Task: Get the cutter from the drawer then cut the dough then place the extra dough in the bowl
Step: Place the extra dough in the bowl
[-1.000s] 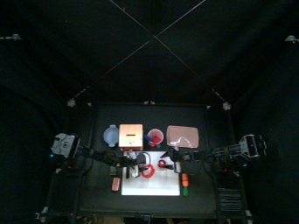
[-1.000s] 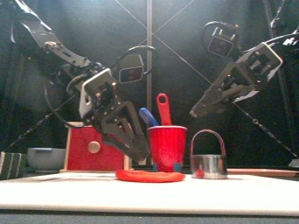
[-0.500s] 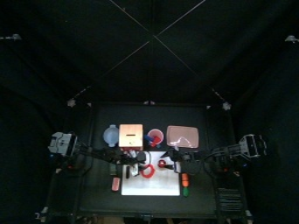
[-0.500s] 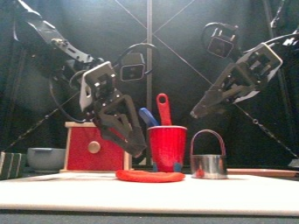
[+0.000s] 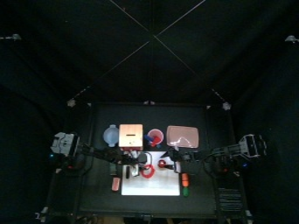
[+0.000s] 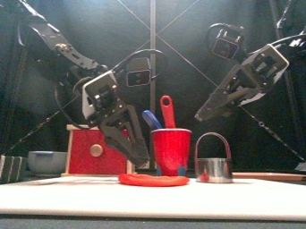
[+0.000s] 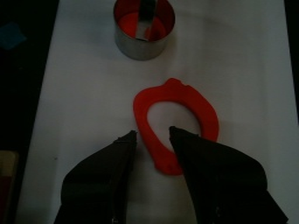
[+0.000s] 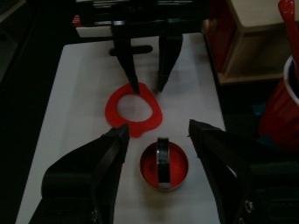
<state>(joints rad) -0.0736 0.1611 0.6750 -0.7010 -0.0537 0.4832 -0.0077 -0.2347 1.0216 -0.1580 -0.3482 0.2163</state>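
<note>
Left gripper [image 7: 153, 138] jaws apart over ring [image 7: 142, 109]; right gripper [image 8: 156, 129] apart above cutter [image 8: 163, 164]. We should pinch one rim squarely, then lift toward bowl [image 6: 46, 164] at 10 o'clock.

Red dough ring [image 6: 153, 180] lying flat, metal cutter [image 6: 214, 169] upright near it, blue-grey bowl [image 6: 48, 162] apart

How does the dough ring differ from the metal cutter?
The dough ring is red and lies flat; the cutter is metal and stands taller, its wire handle upright. The ring's middle shows bare board; the cutter holds red dough. The left gripper hangs low over the ring; the right gripper higher above the cutter. Both rest on the white board.
</note>
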